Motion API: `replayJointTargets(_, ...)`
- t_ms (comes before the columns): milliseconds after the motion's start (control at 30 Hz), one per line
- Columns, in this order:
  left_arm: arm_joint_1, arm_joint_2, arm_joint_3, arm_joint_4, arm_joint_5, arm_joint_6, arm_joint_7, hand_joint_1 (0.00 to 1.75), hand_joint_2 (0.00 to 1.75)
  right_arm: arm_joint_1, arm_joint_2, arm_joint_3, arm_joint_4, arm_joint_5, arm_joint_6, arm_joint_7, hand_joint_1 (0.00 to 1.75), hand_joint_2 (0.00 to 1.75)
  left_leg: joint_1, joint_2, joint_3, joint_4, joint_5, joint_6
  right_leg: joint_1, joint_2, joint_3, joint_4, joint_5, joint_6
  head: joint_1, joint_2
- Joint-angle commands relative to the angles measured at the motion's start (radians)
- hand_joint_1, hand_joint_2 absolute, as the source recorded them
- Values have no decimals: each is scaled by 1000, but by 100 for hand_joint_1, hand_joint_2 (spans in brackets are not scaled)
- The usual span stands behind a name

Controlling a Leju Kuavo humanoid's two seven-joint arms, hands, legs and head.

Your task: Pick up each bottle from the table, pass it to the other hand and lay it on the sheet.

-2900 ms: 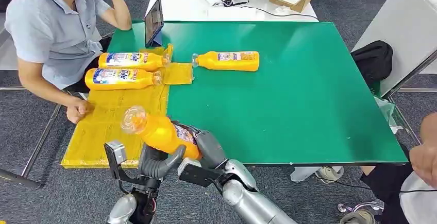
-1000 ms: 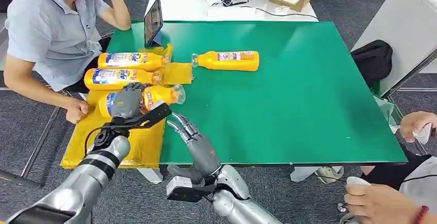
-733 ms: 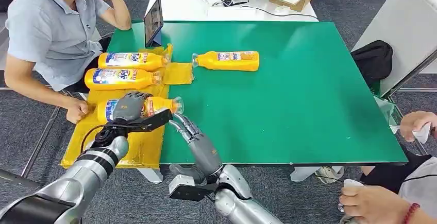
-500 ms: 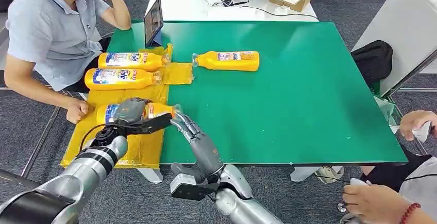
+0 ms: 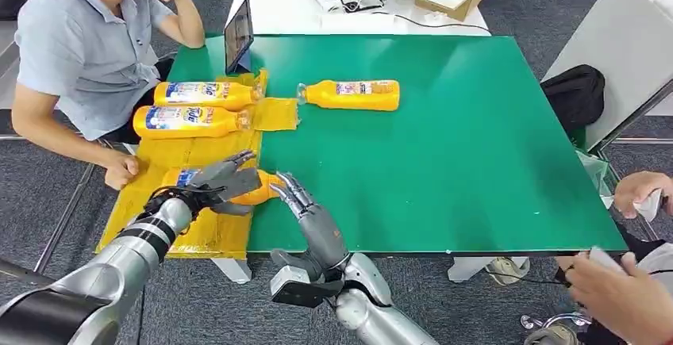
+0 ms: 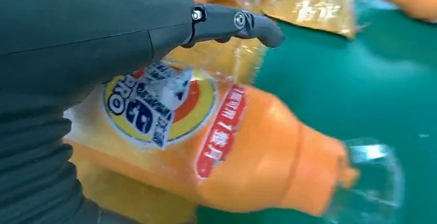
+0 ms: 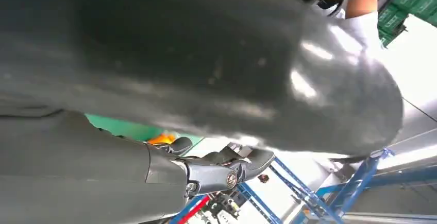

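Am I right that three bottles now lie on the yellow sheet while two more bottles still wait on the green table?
Not quite: only one bottle still waits on the green table, not two. The head view shows it lying alone beyond the yellow sheet. The rest stands: three bottles lie on the sheet, the nearest bottle under the left hand, whose fingers are spread.

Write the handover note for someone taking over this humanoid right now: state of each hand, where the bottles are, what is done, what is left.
Left hand: fingers spread, over the third bottle, which lies at the yellow sheet's edge; contact cannot be told.
Right hand: open, empty, fingers extended beside that bottle's cap end.
Two bottles already lie on the sheet, near the seated person.
One bottle lies on the green table, off the sheet.
Done: three laid. Left: withdraw the left hand, then pick up, pass and lay the last bottle.
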Motion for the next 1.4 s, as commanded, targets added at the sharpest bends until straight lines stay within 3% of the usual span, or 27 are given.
replayJointTargets(33,-28,8,43,-66,163,11,-112,0,175,-59,-31,44,60,-42,-26,-5,0,0,1,1,1,1,-1,-1,1,1,1,1,0,-2,0,0)
replayJointTargets(100,-2,-9,127,-178,313,36,-183,0,175,-58,-38,56,27,-59,-40,-5,0,0,1,1,0,2,-1,-1,1,1,0,1,-1,-2,0,0)
replayJointTargets(133,11,-7,119,-222,324,29,-165,0,175,-60,-37,54,29,-59,-38,-5,0,0,1,0,-2,1,1,0,1,0,-2,1,0,-1,0,0)
replayJointTargets(200,82,-60,235,-389,526,33,-161,0,175,-49,-38,41,0,-50,-61,-5,0,0,1,0,-1,2,-1,0,1,1,-1,2,-2,-2,0,0)
replayJointTargets(367,264,-112,260,-720,770,132,-99,0,175,5,-59,9,-107,-30,-63,-5,0,0,0,-1,0,0,0,0,1,-1,0,0,-2,-1,0,0)
replayJointTargets(433,387,-119,237,-845,870,192,-87,0,175,67,-84,-17,-201,-15,-54,9,0,0,0,0,1,0,-1,0,0,0,1,-1,-2,-1,0,0)
replayJointTargets(467,414,-118,227,-867,889,210,-91,0,175,81,-92,-23,-223,-8,-48,14,0,175,-1,1,-1,-1,0,0,0,1,-1,-2,-1,0,0,0)
replayJointTargets(567,582,-127,201,-999,825,386,-116,0,175,162,-146,-62,-313,89,-57,86,0,175,-1,2,3,-2,-4,-1,0,2,2,-3,-3,-1,0,0)
replayJointTargets(600,658,-140,197,-1051,799,433,-109,0,175,196,-177,-87,-337,157,-37,158,0,175,-1,1,1,-2,-3,-1,-1,1,0,-2,-2,-1,0,0)
replayJointTargets(667,713,-140,189,-1087,793,449,-116,0,175,216,-196,-112,-340,179,-31,160,0,175,-1,1,5,-2,-6,0,-1,1,4,-4,-4,-1,0,0)
replayJointTargets(700,760,-153,202,-1118,744,510,-119,0,175,231,-205,-153,-318,248,-8,235,0,175,-1,1,3,-2,-5,0,-1,0,3,-3,-4,-1,0,0)
replayJointTargets(800,829,-171,224,-1174,681,582,-122,0,175,242,-246,-220,-271,316,49,305,0,175,-1,2,4,-1,-8,0,0,1,3,-3,-6,-1,1,0)
replayJointTargets(867,838,-166,223,-1191,682,575,-124,0,175,243,-280,-254,-256,280,86,273,0,175,-1,1,-3,-1,-5,1,-1,1,-3,-2,-4,1,0,0)
replayJointTargets(900,841,-159,218,-1205,669,577,-138,0,175,241,-277,-309,-255,162,163,222,0,175,-1,-1,-1,-1,-6,1,-1,-1,0,-2,-5,1,0,0)
replayJointTargets(1067,839,-145,196,-1235,594,604,-164,0,175,174,-275,-368,-231,192,196,224,0,175,-1,1,-3,1,-6,1,-1,2,-3,-1,-4,1,0,0)
replayJointTargets(1400,827,-146,157,-1197,573,581,-144,0,175,1,-278,-325,-6,421,74,312,0,175,-1,2,-2,0,-4,1,0,2,-3,-2,-3,2,0,0)
